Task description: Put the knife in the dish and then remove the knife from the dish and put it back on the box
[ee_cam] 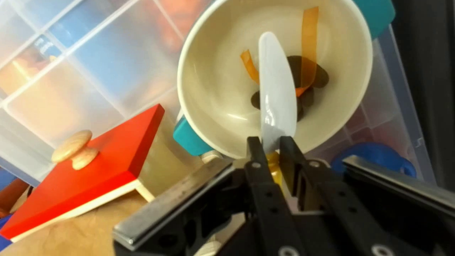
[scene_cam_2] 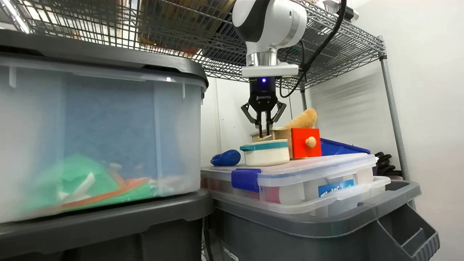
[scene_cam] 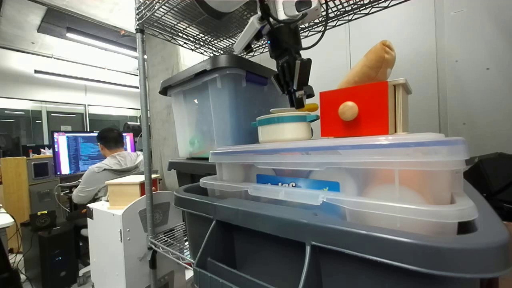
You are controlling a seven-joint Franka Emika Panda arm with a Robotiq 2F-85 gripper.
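Observation:
The knife has a white blade and a yellow handle (scene_cam: 308,107); its blade (ee_cam: 277,89) points across the dish in the wrist view. My gripper (ee_cam: 272,140) is shut on the knife near where blade and handle meet. The gripper (scene_cam_2: 264,135) points straight down, holding the knife roughly level at about the dish's rim height. The dish (scene_cam: 285,130) is a cream bowl with a teal band and handles; it also shows in the wrist view (ee_cam: 213,89). Orange strips and dark pieces lie inside it. The dish stands on the lid of the translucent box (scene_cam: 384,176).
A wooden drawer box with a red front (scene_cam: 354,108) stands close beside the dish, with a tan soft object (scene_cam: 372,64) on it. A tall dark-lidded bin (scene_cam: 218,108) stands on the opposite side. A blue object (scene_cam_2: 225,158) lies near the dish. A wire shelf (scene_cam_2: 174,29) hangs above.

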